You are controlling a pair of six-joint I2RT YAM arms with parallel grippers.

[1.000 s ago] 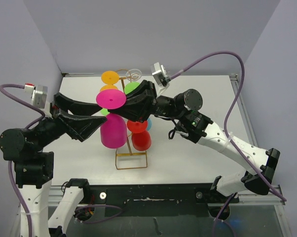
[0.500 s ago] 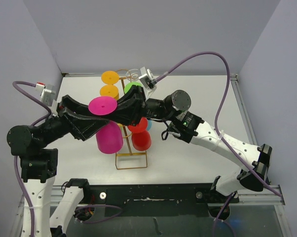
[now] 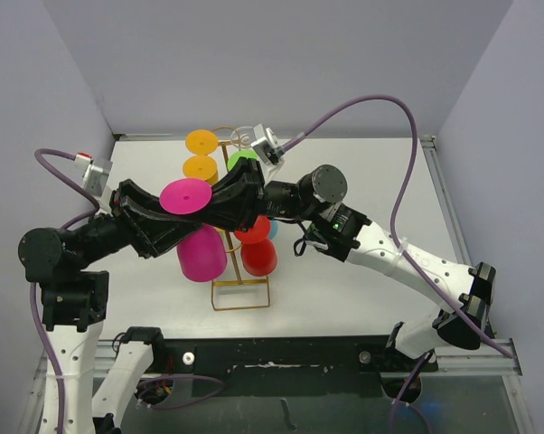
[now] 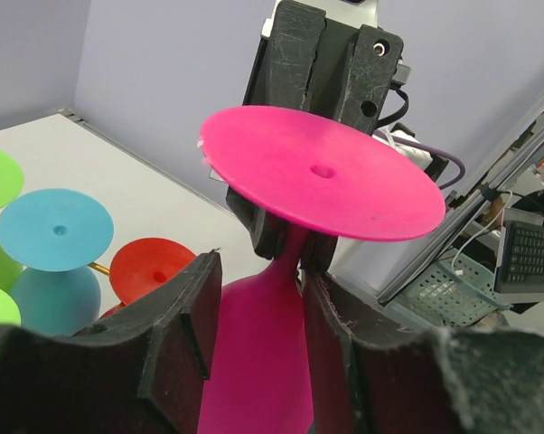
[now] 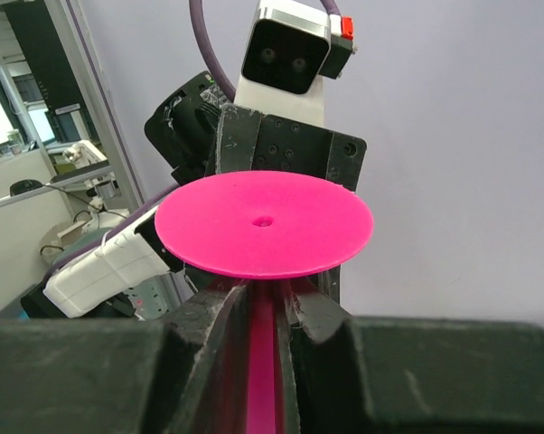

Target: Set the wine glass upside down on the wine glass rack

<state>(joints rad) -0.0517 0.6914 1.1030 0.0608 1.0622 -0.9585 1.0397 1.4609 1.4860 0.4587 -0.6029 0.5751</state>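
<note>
While the right end effector (image 5: 261, 312) is still clamping the wine glass (image 4: 319, 172) by the stem, the left end effector (image 4: 257, 307) is narrowing around it for a handover, its grip not yet certain.

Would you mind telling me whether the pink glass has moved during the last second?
Yes. In the top view the pink glass has shifted left and towards the near edge, judged against the rack.

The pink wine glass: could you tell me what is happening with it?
The right gripper is shut on the stem of the upside-down pink wine glass, holding it beside the gold rack, which carries other coloured glasses. The left gripper straddles the stem from the opposite side; whether it grips is unclear.
</note>
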